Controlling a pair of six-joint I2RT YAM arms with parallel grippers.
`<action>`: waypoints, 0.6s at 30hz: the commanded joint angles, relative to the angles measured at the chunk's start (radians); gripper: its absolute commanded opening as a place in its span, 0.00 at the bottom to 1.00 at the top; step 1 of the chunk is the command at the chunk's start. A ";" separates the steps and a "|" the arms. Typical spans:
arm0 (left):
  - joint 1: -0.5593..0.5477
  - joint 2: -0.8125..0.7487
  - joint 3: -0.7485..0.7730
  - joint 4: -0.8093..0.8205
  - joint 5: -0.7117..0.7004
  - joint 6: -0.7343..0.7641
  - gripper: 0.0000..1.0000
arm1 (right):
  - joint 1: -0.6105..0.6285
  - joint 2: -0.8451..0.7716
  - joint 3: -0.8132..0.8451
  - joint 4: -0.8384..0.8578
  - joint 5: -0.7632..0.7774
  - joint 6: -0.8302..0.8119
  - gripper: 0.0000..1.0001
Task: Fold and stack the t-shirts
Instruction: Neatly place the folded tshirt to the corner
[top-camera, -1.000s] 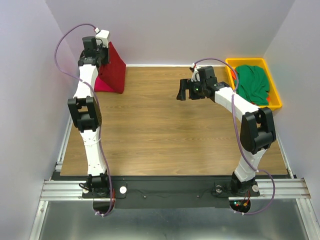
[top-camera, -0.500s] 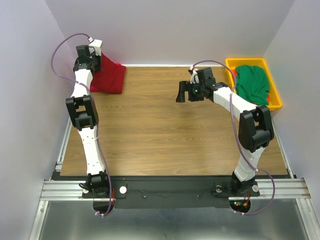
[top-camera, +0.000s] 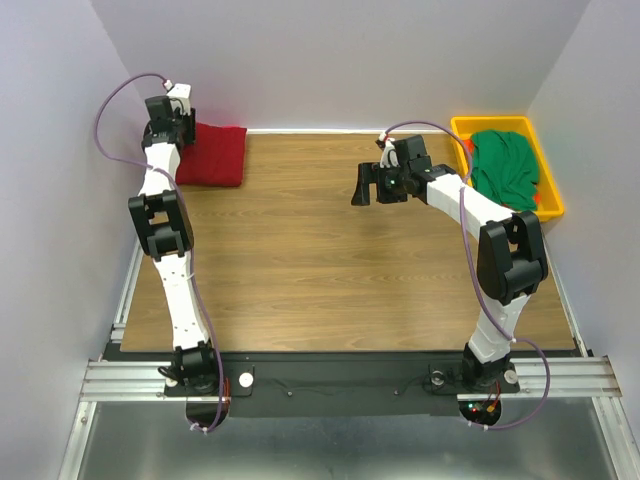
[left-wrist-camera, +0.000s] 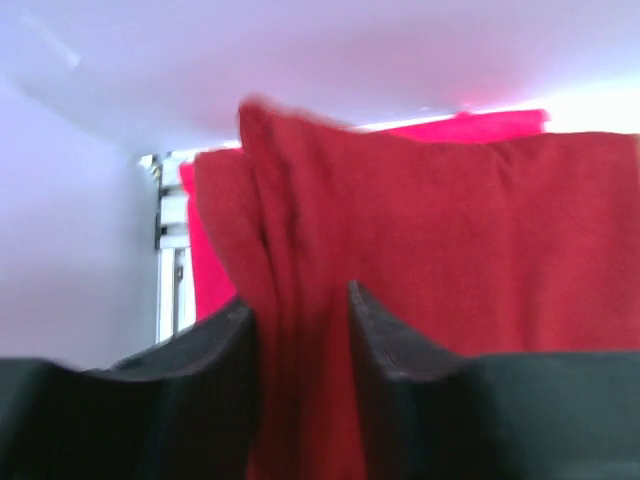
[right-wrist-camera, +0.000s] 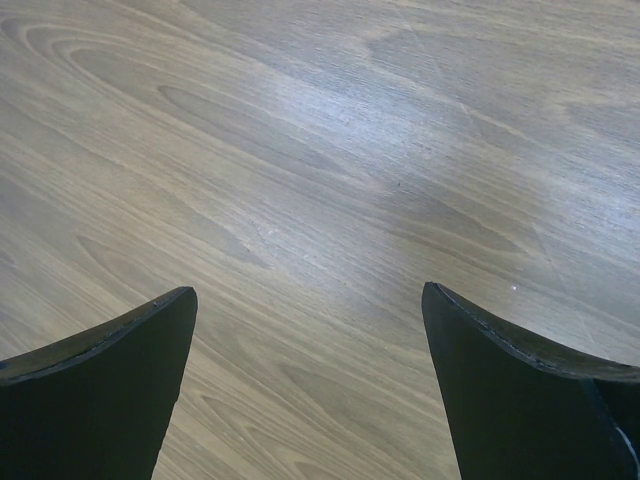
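Observation:
The maroon t-shirt (top-camera: 213, 155) lies folded at the table's far left corner. In the left wrist view it fills the frame (left-wrist-camera: 450, 240), and the pink t-shirt (left-wrist-camera: 480, 127) shows under it at the edges. My left gripper (top-camera: 183, 128) is at the shirt's left end, and its jaws (left-wrist-camera: 298, 300) are opening around a fold of the maroon cloth. The green t-shirt (top-camera: 505, 165) lies crumpled in the yellow bin (top-camera: 490, 123) at the far right. My right gripper (top-camera: 372, 185) hangs open and empty over bare wood (right-wrist-camera: 310, 300), left of the bin.
The wooden table (top-camera: 330, 270) is walled by white panels at the back and both sides. The left wall is close beside the left arm. A metal rail (top-camera: 350, 375) runs along the near edge by the arm bases.
The left gripper has lowered the maroon shirt from hanging upright to lying flat on the corner pile, and has moved toward the near edge and left. The right arm has barely moved.

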 joint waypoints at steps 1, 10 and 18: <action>0.030 -0.011 0.055 0.067 -0.119 0.016 0.55 | -0.001 -0.031 0.014 0.009 -0.013 -0.017 1.00; 0.101 -0.197 -0.043 0.056 0.023 -0.004 0.61 | 0.000 -0.081 -0.013 0.009 0.031 -0.056 1.00; 0.101 -0.413 -0.298 -0.005 0.175 0.009 0.60 | -0.016 -0.164 -0.074 0.008 0.077 -0.102 1.00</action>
